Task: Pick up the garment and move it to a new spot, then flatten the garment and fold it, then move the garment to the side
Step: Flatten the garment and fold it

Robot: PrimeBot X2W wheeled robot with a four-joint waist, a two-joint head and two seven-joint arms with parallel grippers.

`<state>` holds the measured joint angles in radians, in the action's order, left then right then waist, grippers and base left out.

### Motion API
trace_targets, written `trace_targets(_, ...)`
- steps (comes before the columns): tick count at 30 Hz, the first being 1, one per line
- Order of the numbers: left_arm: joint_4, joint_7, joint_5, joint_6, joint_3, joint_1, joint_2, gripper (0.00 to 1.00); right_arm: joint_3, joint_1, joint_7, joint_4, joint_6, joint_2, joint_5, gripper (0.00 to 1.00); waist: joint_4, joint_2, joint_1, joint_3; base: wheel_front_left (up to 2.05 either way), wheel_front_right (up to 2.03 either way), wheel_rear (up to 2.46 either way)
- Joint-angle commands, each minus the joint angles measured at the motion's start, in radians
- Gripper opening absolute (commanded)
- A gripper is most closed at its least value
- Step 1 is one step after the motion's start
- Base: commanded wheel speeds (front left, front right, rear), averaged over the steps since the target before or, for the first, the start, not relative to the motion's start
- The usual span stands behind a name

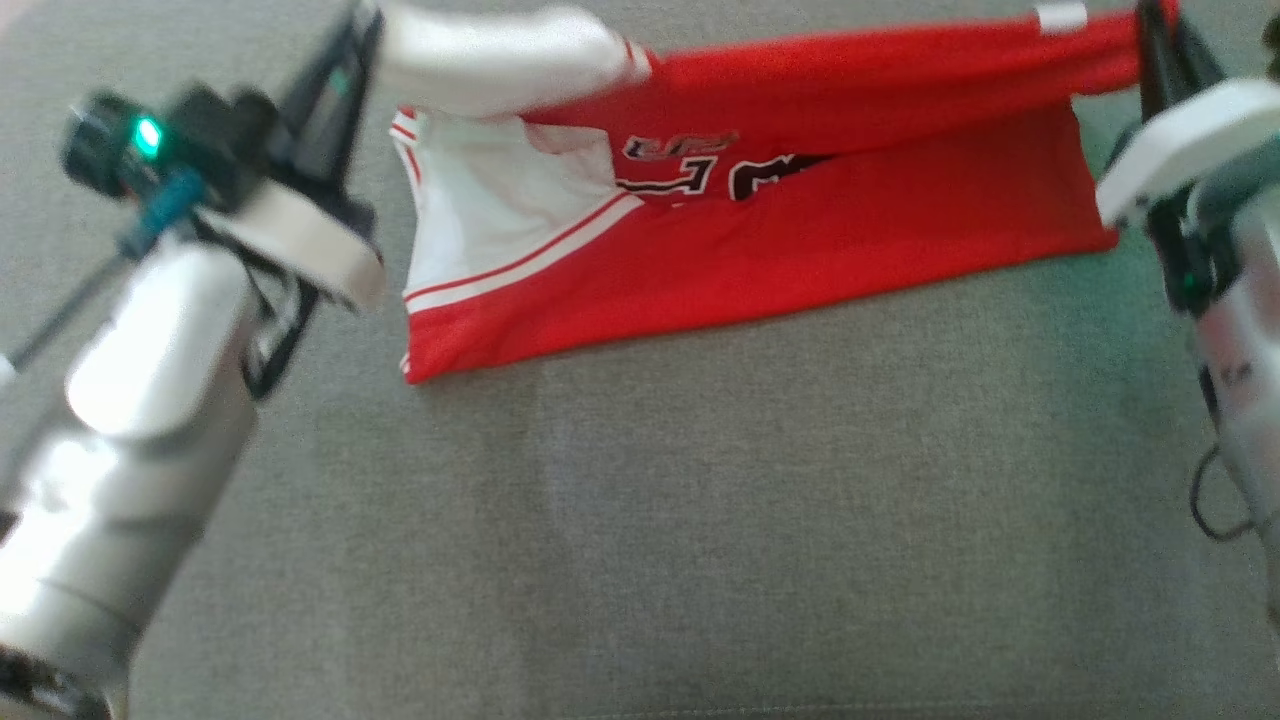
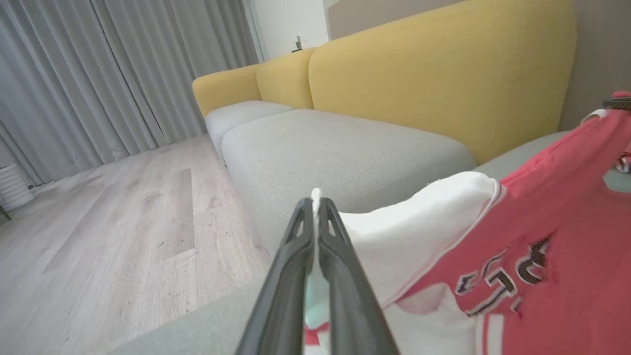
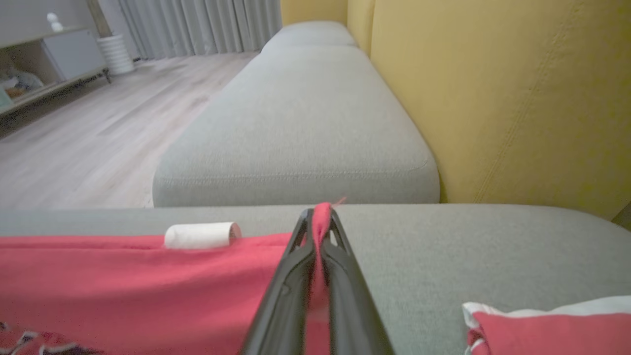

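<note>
Your left gripper (image 2: 315,204) was pinched shut on the white end of the red garment (image 1: 800,230). The garment was stretched across the far part of the grey cushion (image 1: 700,520). At the right, your right gripper (image 3: 319,213) was clamped on its red edge.

Garment (image 1: 800,250) lettering (image 1: 745,180) half hidden under its fold, blurred, right arm (image 1: 1240,340) cut off

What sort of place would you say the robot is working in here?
Most likely a home living room: a sofa with grey seat cushions and a yellow backrest, long grey curtains, and a pale wood floor.
</note>
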<state>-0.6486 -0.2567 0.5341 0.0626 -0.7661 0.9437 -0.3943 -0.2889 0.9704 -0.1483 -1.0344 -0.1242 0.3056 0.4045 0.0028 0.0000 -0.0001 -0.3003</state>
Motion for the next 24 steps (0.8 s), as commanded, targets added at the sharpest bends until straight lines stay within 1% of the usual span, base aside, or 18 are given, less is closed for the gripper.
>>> trace_targets(1, 0.036, -0.005, -0.006, 0.001, 0.026, 0.004, -0.047, 0.00, -0.034, -0.021, 0.012, 0.031, -0.007, 0.015, 0.022, 0.00, 0.015, 0.0000, 0.0001, 0.018, 0.00, 0.00, 0.00)
trace_targets(7, 0.093, 0.036, -0.004, 0.007, -0.022, -0.107, -0.078, 0.00, -0.125, -0.101, 0.093, 0.060, -0.007, 0.069, 0.103, 0.00, 0.028, 0.0000, 0.0001, 0.042, 0.00, 0.00, 0.00)
trace_targets(12, 0.133, 0.075, 0.003, 0.006, -0.051, -0.175, -0.098, 0.00, -0.235, -0.152, 0.182, 0.088, -0.007, 0.126, 0.129, 0.00, 0.031, 0.0000, 0.0001, 0.048, 0.00, 0.00, 0.00)
trace_targets(15, 0.150, 0.106, -0.006, 0.004, -0.078, -0.198, -0.101, 0.00, -0.268, -0.161, 0.222, 0.088, -0.007, 0.156, 0.144, 0.00, 0.032, 0.0000, 0.0001, 0.042, 0.00, 0.00, 0.00)
trace_targets(19, 0.160, 0.133, -0.003, 0.007, -0.092, -0.207, -0.102, 0.00, -0.293, -0.162, 0.254, 0.086, -0.007, 0.175, 0.154, 0.00, 0.033, 0.0000, 0.0001, 0.033, 0.00, 0.00, 0.00)
trace_targets(24, 0.167, 0.159, 0.001, 0.007, -0.102, -0.207, -0.104, 0.00, -0.312, -0.150, 0.262, 0.081, -0.007, 0.190, 0.165, 0.00, 0.034, 0.0000, 0.0001, 0.021, 0.00, 0.00, 0.00)
